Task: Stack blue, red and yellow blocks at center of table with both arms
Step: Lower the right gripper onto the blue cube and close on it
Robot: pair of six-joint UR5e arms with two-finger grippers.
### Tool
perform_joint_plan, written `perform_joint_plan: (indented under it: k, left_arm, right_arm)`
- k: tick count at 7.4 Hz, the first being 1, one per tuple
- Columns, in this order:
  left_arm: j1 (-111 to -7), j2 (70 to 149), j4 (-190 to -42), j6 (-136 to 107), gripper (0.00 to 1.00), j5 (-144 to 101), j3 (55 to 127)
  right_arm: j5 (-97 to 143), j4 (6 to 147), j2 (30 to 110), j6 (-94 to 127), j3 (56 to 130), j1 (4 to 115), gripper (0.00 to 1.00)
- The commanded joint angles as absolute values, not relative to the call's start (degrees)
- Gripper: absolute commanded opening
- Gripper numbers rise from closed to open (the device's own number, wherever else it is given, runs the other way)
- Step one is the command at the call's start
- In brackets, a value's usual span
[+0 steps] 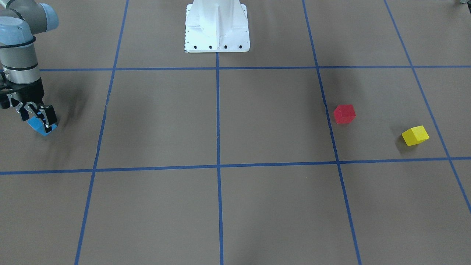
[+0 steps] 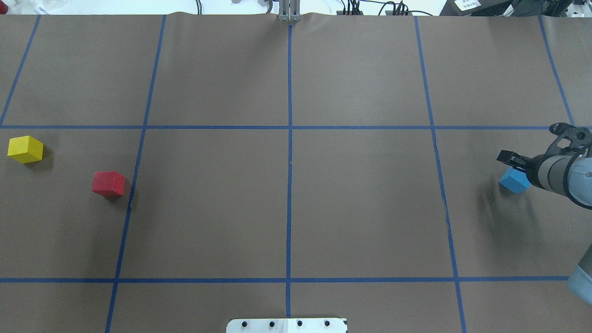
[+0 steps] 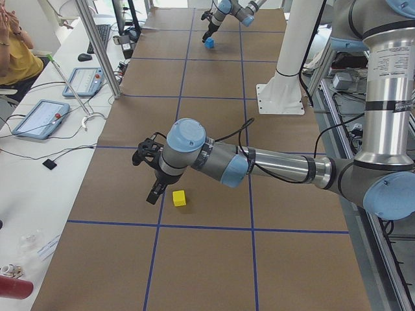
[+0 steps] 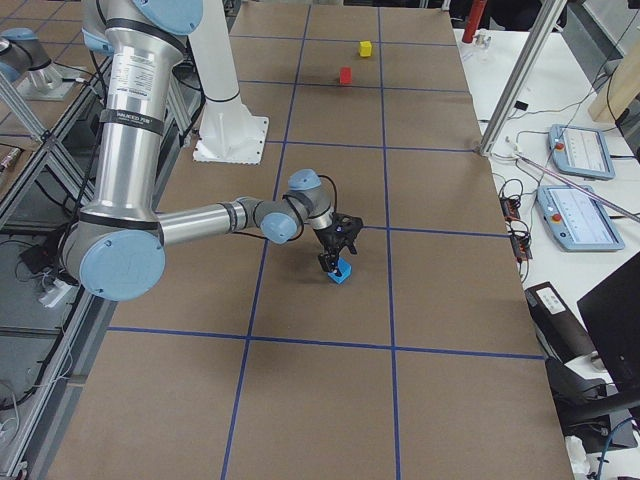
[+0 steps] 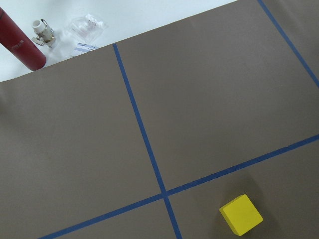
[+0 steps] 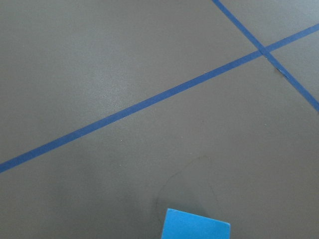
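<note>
**Right fingers around the blue block, left fingers high above the table**

The right fingers (image 1: pixel 47 118) are sitting wide open on opposite sides of the blue block (image 1: pixel 41 127). The front-facing view is showing this most clearly. In the overhead view most of the block is visible, and the right wrist camera is catching only the block's top edge at the bottom of its picture. The block is sitting at the far right end of the table (image 2: pixel 360 208), well away from the centre cross of tape lines (image 2: pixel 290 185).

The left fingers (image 3: pixel 156 192) are appearing only in the left-side view, pointing down from high above the table. How far they are parted cannot be told from there. The left wrist camera is showing the yellow block lying alone on the table, with a red bottle (image 5: pixel 20 42) beyond the brown covering.

The red block (image 2: pixel 108 183) is resting near the yellow one, apart from it, towards the centre.
</note>
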State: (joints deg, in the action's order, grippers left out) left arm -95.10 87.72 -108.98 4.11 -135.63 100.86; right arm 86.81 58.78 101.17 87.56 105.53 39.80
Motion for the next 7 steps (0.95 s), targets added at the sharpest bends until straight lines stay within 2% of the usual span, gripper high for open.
perform_joint_plan:
  k: [1, 2, 3, 4, 5, 7]
  left_arm:
    - [-95.10, 87.71, -108.98, 4.04, 1.00, -135.62, 100.99]
    - [-95.10, 87.71, -108.98, 4.04, 1.00, -135.70, 101.07]
    - [-95.10, 87.71, -108.98, 4.04, 1.00, -135.62, 101.07]
    - [-95.10, 87.71, -108.98, 4.04, 1.00, -135.62, 101.07]
    - [-95.10, 87.71, -108.98, 4.04, 1.00, -135.62, 101.07]
    - [-95.10, 87.71, -108.98, 4.04, 1.00, -135.62, 101.07]
  right_arm:
    - [86.75, 59.06, 102.56, 87.54, 105.29, 38.85, 0.99]
    - [86.75, 59.06, 102.48, 87.80, 105.12, 38.24, 0.98]
    - [86.66, 59.15, 102.13, 87.89, 105.12, 37.80, 0.93]
    - [86.40, 59.15, 102.13, 88.15, 105.20, 37.71, 0.42]
    - [85.27, 59.24, 102.13, 87.72, 105.21, 37.27, 0.00]
    - [84.37, 59.41, 101.69, 85.19, 106.78, 36.91, 0.00]
